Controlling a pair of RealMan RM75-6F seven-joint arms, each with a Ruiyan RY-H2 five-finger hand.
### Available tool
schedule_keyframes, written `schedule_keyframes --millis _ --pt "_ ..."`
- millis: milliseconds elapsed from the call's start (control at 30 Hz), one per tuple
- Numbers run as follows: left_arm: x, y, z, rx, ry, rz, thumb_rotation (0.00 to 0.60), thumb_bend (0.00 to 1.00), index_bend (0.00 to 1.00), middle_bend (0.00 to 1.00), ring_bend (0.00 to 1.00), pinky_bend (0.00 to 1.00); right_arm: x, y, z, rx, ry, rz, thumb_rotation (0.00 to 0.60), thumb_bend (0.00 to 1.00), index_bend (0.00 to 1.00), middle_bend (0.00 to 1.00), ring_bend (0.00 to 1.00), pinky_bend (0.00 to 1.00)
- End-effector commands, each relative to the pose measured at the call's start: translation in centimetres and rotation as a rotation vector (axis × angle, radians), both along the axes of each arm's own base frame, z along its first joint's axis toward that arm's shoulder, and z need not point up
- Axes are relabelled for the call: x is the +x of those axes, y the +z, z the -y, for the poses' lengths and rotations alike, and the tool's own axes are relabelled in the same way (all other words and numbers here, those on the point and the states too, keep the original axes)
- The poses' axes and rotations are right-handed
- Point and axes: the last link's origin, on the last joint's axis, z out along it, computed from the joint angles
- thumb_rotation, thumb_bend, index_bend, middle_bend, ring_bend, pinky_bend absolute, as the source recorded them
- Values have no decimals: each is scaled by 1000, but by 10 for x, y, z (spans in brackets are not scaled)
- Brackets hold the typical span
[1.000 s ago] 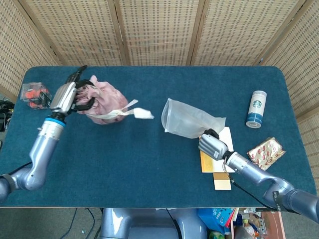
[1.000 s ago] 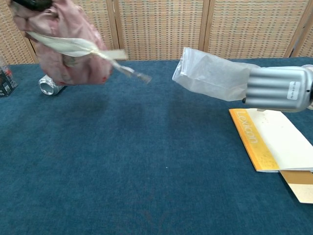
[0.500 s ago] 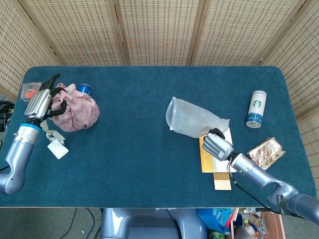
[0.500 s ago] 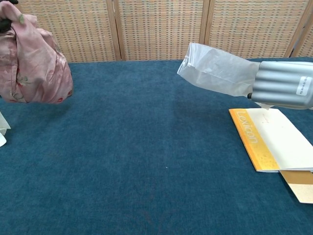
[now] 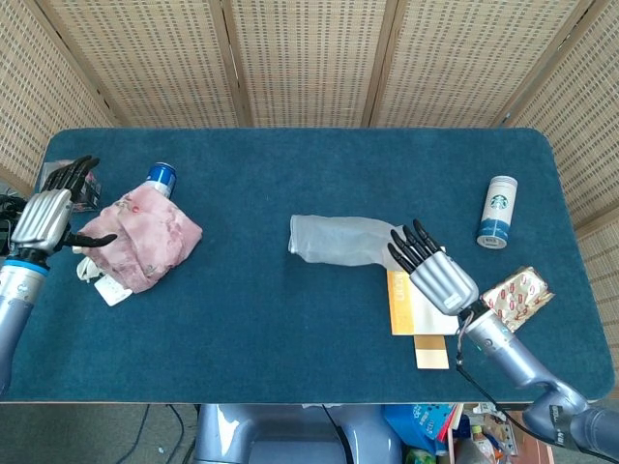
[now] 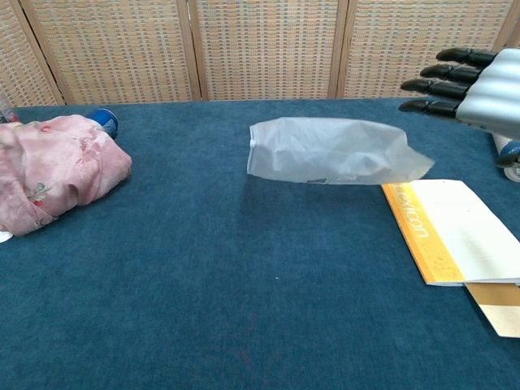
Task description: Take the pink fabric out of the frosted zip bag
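The pink fabric (image 5: 140,240) lies bunched on the blue table at the far left, also seen in the chest view (image 6: 57,169). My left hand (image 5: 48,215) hovers just left of it with fingers spread, holding nothing. The frosted zip bag (image 5: 338,240) is falling near the table's middle, its mouth toward the left; in the chest view it (image 6: 329,152) looks flat and see-through. My right hand (image 5: 435,268) is open just right of the bag, fingers extended and apart from it (image 6: 475,85).
A blue can (image 5: 160,178) stands behind the fabric, with a white tag (image 5: 108,289) by it. A yellow-and-white booklet (image 5: 416,314) lies under my right hand. A Starbucks tumbler (image 5: 497,212) and a patterned packet (image 5: 516,295) sit at the right.
My left hand let go of the pink fabric, which dropped onto the table at the left. My right hand opened and the frosted bag is falling towards the table.
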Motion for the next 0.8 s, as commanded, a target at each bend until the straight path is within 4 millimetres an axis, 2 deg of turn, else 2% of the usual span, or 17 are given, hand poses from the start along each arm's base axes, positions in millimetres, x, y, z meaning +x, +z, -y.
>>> schedule_keyframes --millis 33,300,433,533,633,800 --pt "-10 10 30 67 -7 -20 600 105 0 0 0 0 -11 22 -22 -2 -36 148 600 0 0 0 0 0" --pt "-31 6 76 145 13 -14 600 105 0 0 0 0 -34 40 -57 -23 -122 381 600 0 0 0 0 0" --pt "-46 -7 116 166 62 -38 600 104 0 0 0 0 -40 43 -90 -65 -201 567 600 0 0 0 0 0" --pt "-53 -22 147 147 109 -58 600 104 0 0 0 0 -42 42 -108 -85 -279 699 600 0 0 0 0 0" --pt "-53 -33 169 132 133 -84 600 103 0 0 0 0 -44 42 -118 -111 -344 791 600 0 0 0 0 0" --pt "-47 -41 186 126 115 -88 600 103 0 0 0 0 -44 38 -134 -118 -392 834 600 0 0 0 0 0"
